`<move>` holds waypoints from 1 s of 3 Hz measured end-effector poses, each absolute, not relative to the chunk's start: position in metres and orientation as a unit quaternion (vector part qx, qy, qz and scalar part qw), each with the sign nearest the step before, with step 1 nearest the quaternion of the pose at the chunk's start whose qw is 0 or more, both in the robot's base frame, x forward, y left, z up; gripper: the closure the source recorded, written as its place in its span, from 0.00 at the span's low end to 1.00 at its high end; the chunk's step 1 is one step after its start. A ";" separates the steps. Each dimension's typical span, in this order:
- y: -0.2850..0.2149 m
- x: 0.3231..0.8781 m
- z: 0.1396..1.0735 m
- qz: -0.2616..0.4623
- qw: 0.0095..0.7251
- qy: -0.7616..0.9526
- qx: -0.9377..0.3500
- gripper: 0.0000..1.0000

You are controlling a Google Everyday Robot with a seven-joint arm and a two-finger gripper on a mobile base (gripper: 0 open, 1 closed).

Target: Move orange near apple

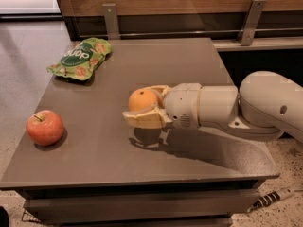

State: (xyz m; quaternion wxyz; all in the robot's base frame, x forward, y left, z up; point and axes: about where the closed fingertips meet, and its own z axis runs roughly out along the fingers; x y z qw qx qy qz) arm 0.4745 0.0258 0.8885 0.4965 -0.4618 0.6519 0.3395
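The orange (142,99) is held between the cream fingers of my gripper (145,106), above the middle of the grey-brown table (109,155). My gripper is shut on it, and its shadow falls on the tabletop just below. The white arm reaches in from the right. The red apple (45,126) sits on the table near the left front edge, well to the left of the gripper and apart from it.
A green snack bag (80,58) lies at the table's back left corner. A wooden wall with metal brackets (110,19) runs behind the table. A cable end (272,198) lies on the floor at the lower right.
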 end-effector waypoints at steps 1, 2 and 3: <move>0.059 0.471 0.874 0.334 0.511 0.632 -0.477 1.00; 0.084 0.474 0.863 0.325 0.521 0.618 -0.491 1.00; 0.106 0.476 0.855 0.330 0.513 0.610 -0.505 1.00</move>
